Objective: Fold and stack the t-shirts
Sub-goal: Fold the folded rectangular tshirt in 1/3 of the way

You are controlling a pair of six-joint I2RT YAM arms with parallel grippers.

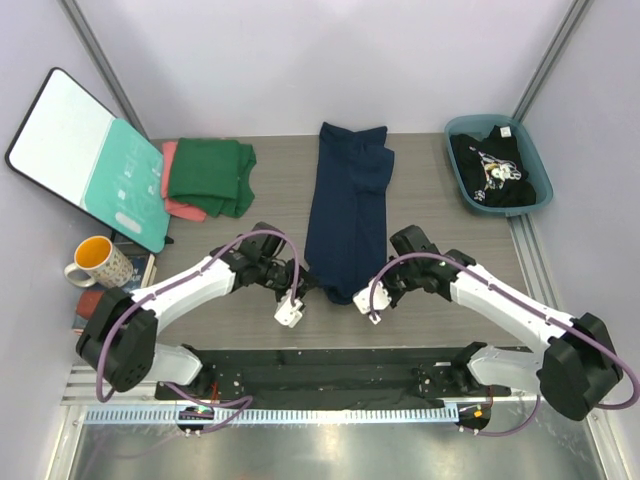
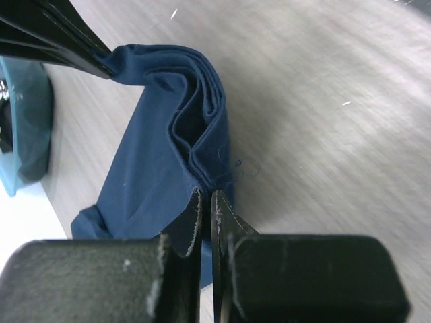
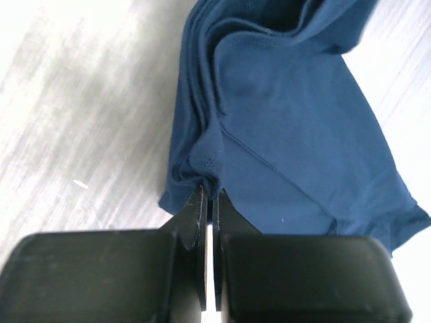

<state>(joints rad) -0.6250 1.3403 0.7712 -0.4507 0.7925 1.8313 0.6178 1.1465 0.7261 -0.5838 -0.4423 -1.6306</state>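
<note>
The navy blue t-shirt [image 1: 348, 205] lies folded into a long narrow strip down the middle of the table. My left gripper [image 1: 318, 286] is shut on its near left corner, with bunched cloth layers [image 2: 195, 134] pinched at the tips [image 2: 205, 196]. My right gripper [image 1: 362, 294] is shut on the near right corner, where a wad of hem [image 3: 209, 158] sits between the tips [image 3: 210, 193]. A folded dark green t-shirt [image 1: 212, 175] rests on a salmon-pink one [image 1: 183, 207] at the back left. The black printed t-shirt [image 1: 495, 170] lies in a bin.
A teal plastic bin [image 1: 528, 155] stands at the back right. The teal-and-white board [image 1: 85, 160] leans at the far left, with a mug [image 1: 95, 262] and books [image 1: 85, 305] below it. Metal frame posts rise at both back corners.
</note>
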